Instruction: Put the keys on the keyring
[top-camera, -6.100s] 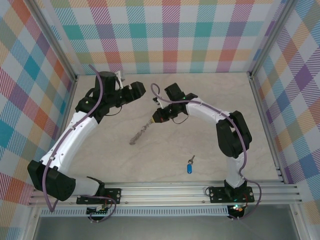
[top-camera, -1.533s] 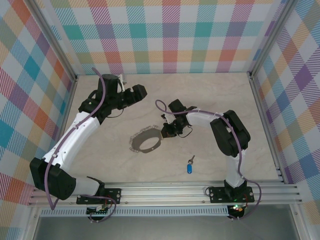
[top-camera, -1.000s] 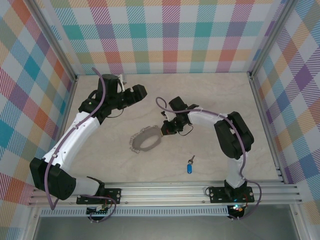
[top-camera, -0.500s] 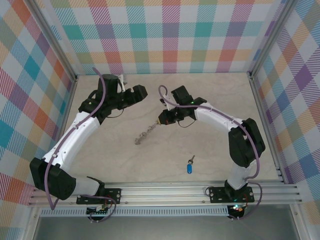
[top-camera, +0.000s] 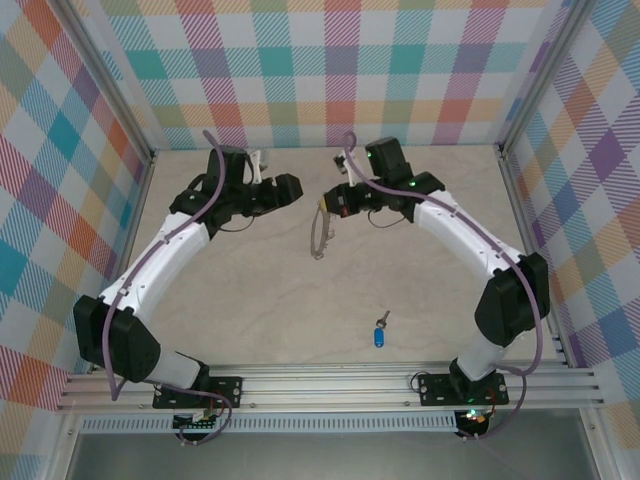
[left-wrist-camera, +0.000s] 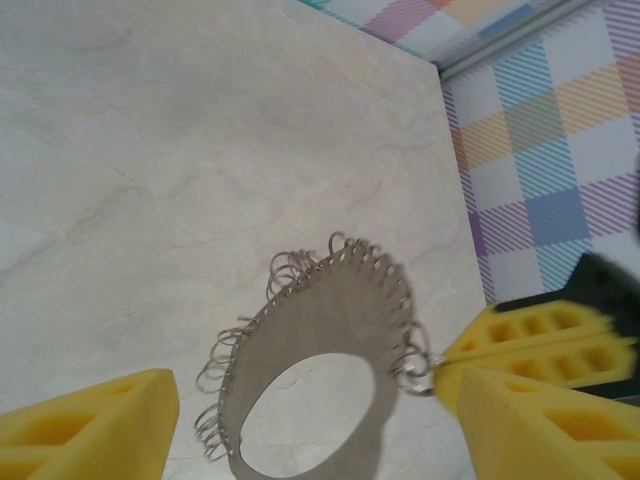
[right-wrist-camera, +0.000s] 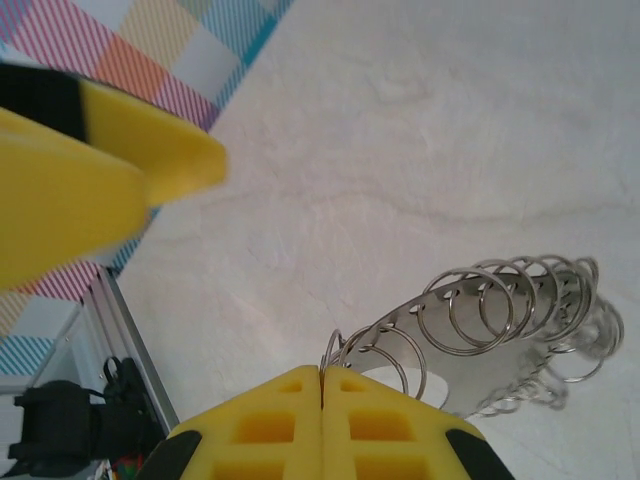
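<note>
A pale marble-patterned table (top-camera: 250, 300) lies inside bright plaid walls (top-camera: 330, 70). Near its front edge the blue-headed key (top-camera: 380, 334) lies flat, where it lay half a second ago and well apart from both arms.

Farther back, much has changed. Half a second ago the keyring trailed down and to the left from the right gripper, its low end close to the table. Now the right arm has stretched farther toward the back wall. The right gripper (top-camera: 338, 203) is higher in the overhead view, and the keyring (top-camera: 320, 232) hangs as a narrow open loop just below it. The left arm has also swung, bringing the left gripper (top-camera: 285, 190) closer to the ring.

The right arm reaches in a long arc from its base, elbow out to the right, wrist pointing left. Its yellow fingers (right-wrist-camera: 322, 415) are pressed together on the ring's rim, with the small loops of the keyring (right-wrist-camera: 500, 340) fanned out just beyond them.

The left arm curves up from its base and bends right, facing the other gripper. Its jaws stand wide apart with nothing between them. From the left gripper (left-wrist-camera: 310, 395) the keyring (left-wrist-camera: 330, 315) shows broadside just ahead, and the right arm's fingers (left-wrist-camera: 530, 335) pinch its edge.
</note>
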